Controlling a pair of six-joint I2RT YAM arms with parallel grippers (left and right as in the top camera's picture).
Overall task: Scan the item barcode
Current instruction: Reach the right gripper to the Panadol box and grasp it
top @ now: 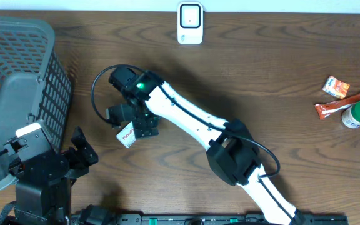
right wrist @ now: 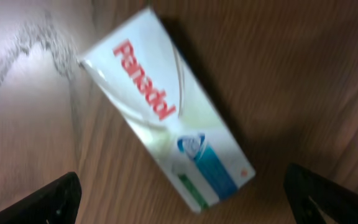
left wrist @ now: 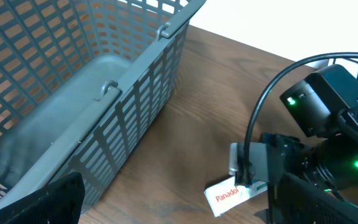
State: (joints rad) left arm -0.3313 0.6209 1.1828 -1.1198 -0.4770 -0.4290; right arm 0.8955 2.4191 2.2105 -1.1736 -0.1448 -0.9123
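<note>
**Panadol box on the table under a wide-open right end effector; scanner well apart at the far edge**

- Far left: grey mesh basket (top: 17,94) on the wooden table (top: 280,75). In the left wrist view its slatted wall fills the left half of the frame.
- Just right of the basket, near edge: left end effector (top: 83,150), jaws spread wide, holding nothing. The basket wall is close on its left and bare table lies ahead.
- Left of centre: Panadol box (top: 127,134), white with red lettering and a blue-green patch at one end. It lies flat on the table at a slant.
- Right end effector (top: 136,125) hangs directly above the box, hiding part of it from overhead. Jaws are at full spread; in the right wrist view both fingers (right wrist: 51,202) stand clear of the carton on either side, not touching it.
- A black cable (top: 95,94) loops out to the left of that wrist.
- Top centre: white scanner (top: 190,23) at the far edge, well apart from the box. The right wrist body sits between them.
- The right arm runs diagonally from bottom right across mid-table.
- Far right: orange packet (top: 336,85), snack bar (top: 337,106) and green-lidded jar (top: 359,114), clustered together and well apart from everything else.
</note>
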